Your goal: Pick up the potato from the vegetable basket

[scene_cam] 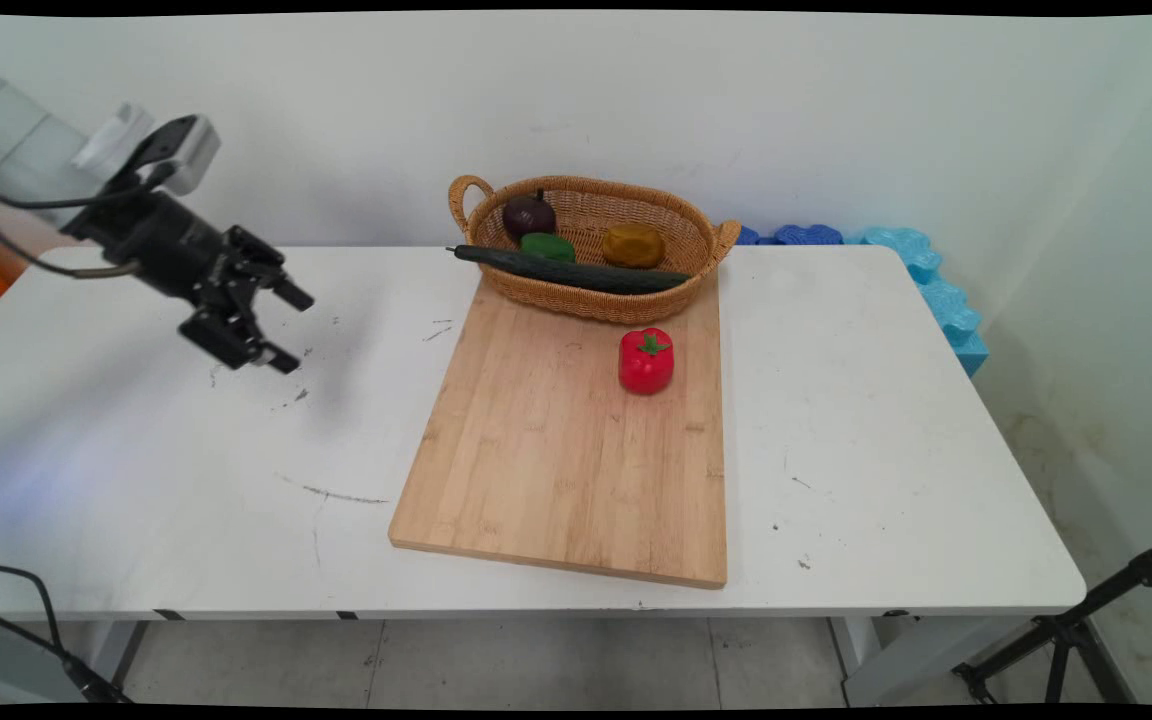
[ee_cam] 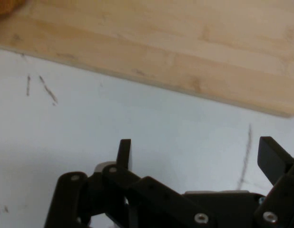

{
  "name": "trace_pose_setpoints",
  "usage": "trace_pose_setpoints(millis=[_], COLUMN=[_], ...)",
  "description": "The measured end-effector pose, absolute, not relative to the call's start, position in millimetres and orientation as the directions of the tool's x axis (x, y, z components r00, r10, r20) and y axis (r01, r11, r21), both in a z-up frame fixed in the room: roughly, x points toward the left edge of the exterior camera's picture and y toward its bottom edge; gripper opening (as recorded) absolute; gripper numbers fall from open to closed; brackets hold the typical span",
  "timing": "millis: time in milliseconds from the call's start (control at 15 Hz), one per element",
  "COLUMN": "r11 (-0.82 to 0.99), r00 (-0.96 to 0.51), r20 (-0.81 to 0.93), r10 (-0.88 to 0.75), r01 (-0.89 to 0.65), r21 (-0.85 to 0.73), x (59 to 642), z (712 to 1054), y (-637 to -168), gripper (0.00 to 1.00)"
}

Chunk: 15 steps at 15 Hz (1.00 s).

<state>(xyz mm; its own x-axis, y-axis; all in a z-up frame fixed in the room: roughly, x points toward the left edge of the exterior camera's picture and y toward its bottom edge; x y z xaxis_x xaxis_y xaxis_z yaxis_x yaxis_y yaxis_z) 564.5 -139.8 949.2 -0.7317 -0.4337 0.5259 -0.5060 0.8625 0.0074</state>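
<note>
Hovering above the bare table (scene_cam: 136,450) left of the cutting board (scene_cam: 566,450), the hand (scene_cam: 288,328) is spread and empty, well apart from the red pepper (scene_cam: 646,362)

- The cutting board (scene_cam: 571,440) lies on the table (scene_cam: 886,430), about midway across it.
- The basket (scene_cam: 591,245) sits at the board's far end, partly on it.
- In the basket lie an onion (scene_cam: 528,215) at the left, a green pepper (scene_cam: 547,247) just beside it, and a potato (scene_cam: 633,245) to the right.
- The cucumber (scene_cam: 571,270) lies across the basket's near rim, its left end poking past the board's left edge.
- The bell pepper (scene_cam: 646,361) stands on the board, near its right edge, just before the basket.
- The gripper (scene_cam: 288,328) hangs above the table, well left of the board, jaws apart; the board's edge (ee_cam: 151,52) lies ahead of it.
- Foam mats (scene_cam: 921,275) lie behind the table, right of the board.
</note>
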Motion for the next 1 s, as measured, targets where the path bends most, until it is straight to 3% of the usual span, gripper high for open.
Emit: trace_pose_setpoints(millis=[1000], r11=[0.799], r00=[-0.710], r20=[0.565], r10=[-0.419], r01=[-0.584], r21=[-0.141], x=[473], z=[948], y=[-302], gripper=[1.00])
